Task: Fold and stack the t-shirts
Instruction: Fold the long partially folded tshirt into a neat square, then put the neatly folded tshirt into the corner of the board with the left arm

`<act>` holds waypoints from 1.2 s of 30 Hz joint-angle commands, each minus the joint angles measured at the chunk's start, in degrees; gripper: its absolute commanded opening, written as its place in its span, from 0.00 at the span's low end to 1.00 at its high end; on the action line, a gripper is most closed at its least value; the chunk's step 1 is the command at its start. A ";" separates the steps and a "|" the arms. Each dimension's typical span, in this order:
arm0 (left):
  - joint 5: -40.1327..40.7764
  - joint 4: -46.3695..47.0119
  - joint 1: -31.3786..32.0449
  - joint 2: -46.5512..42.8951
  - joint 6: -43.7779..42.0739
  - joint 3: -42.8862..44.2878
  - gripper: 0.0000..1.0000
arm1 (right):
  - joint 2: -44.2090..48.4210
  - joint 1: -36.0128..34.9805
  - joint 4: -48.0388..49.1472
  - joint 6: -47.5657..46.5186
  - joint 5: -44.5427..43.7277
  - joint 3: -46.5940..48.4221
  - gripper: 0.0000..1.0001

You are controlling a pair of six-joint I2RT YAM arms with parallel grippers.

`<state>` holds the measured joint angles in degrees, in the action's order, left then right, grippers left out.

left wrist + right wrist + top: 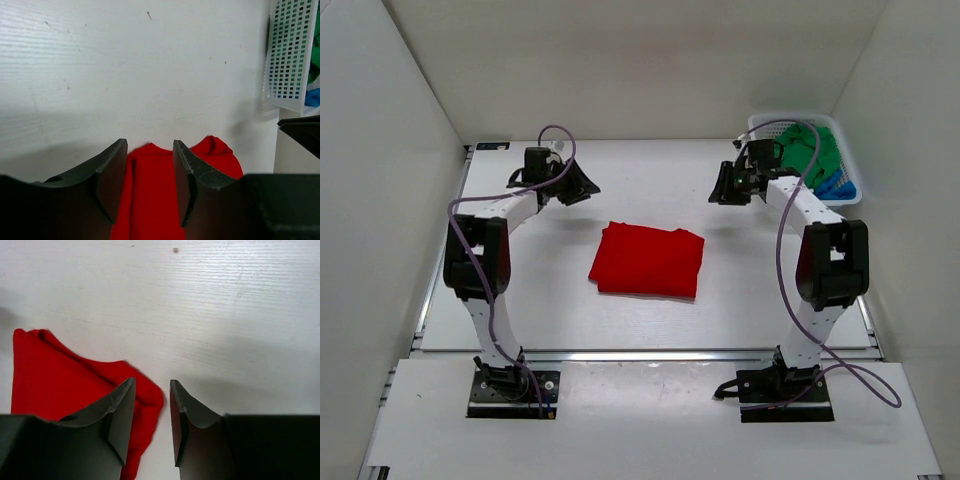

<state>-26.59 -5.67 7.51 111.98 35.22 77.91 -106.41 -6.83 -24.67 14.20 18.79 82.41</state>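
A bright red t-shirt (647,261) lies folded into a flat rectangle in the middle of the table. My left gripper (582,185) hovers behind its left far corner, open and holding nothing. In the left wrist view the red t-shirt (150,200) shows on the table between the spread fingers of the left gripper (149,145). My right gripper (720,187) hangs behind the shirt's right far corner, also open and empty. The right wrist view shows the red t-shirt (60,375) to the left of the right gripper (152,382). A green t-shirt (815,150) and a blue t-shirt (838,185) lie in the basket.
A white lattice basket (790,116) stands at the back right corner, close behind the right arm; the basket's wall (290,50) shows in the left wrist view. White walls enclose the table on three sides. Cables loop from both arms.
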 commanded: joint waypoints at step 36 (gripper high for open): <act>23.16 -12.60 13.94 -15.14 -9.90 -20.17 0.70 | 29.68 -3.10 5.69 4.79 16.90 -28.80 0.00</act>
<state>-7.22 -15.20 21.12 95.77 29.04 55.53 -79.66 -11.00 -18.48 19.90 34.59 52.84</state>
